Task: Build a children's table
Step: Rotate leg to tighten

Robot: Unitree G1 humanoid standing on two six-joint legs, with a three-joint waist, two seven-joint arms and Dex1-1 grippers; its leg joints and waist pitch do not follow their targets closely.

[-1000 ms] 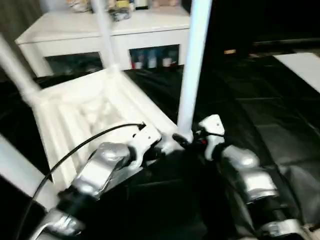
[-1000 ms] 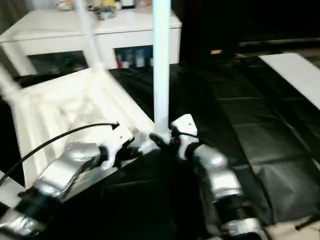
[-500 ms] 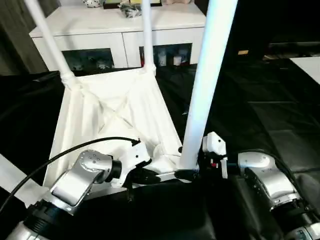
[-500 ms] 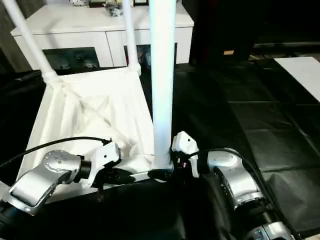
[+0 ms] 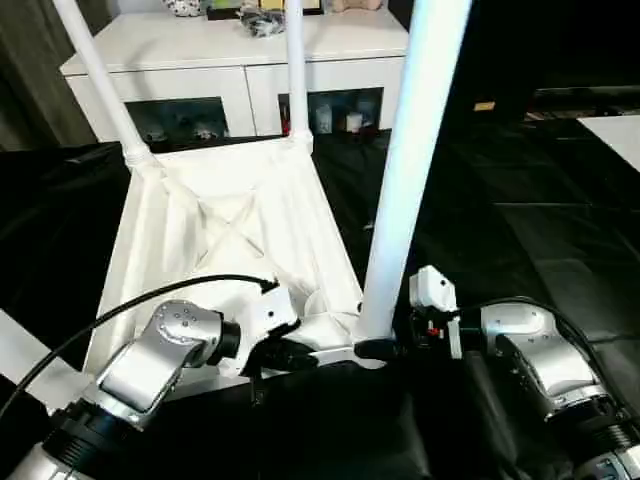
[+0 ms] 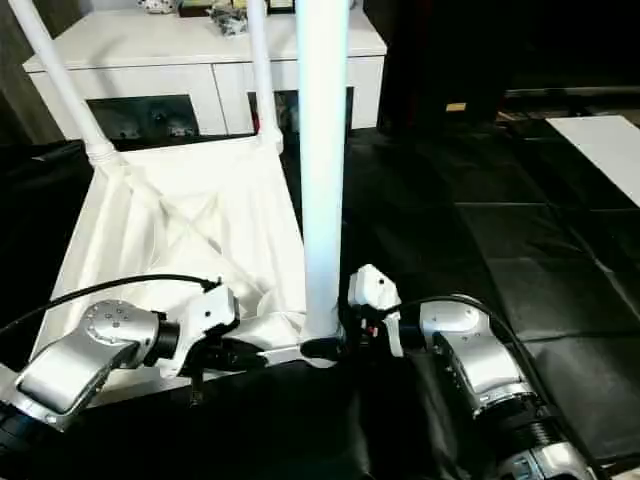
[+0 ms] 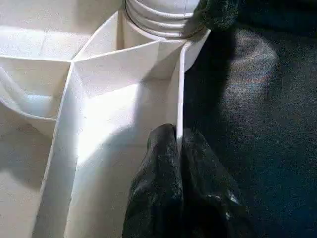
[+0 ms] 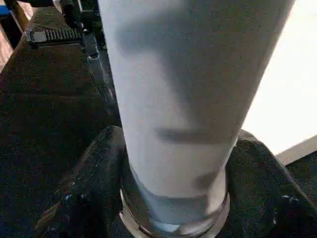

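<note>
Right wrist view shows the right gripper (image 8: 173,198) straddling the base of the smooth white tapered plastic leg (image 6: 322,180), fingers (image 8: 91,183) hugging it. The leg's long axis rises upright from the near corner of the overturned white ribbed plastic tabletop (image 5: 230,240). The left gripper (image 7: 178,144) pinches the tabletop's thin rim beside it.

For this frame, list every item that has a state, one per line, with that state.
Children's table: upside down, ribbed underside up.
Near leg: upright in its corner socket.
Two far legs: standing in their sockets.
Left end effector: shut on the table's rim.
Right end effector: fingers on either side of the near leg's base.
White cabinet: doors closed, items on top.
</note>
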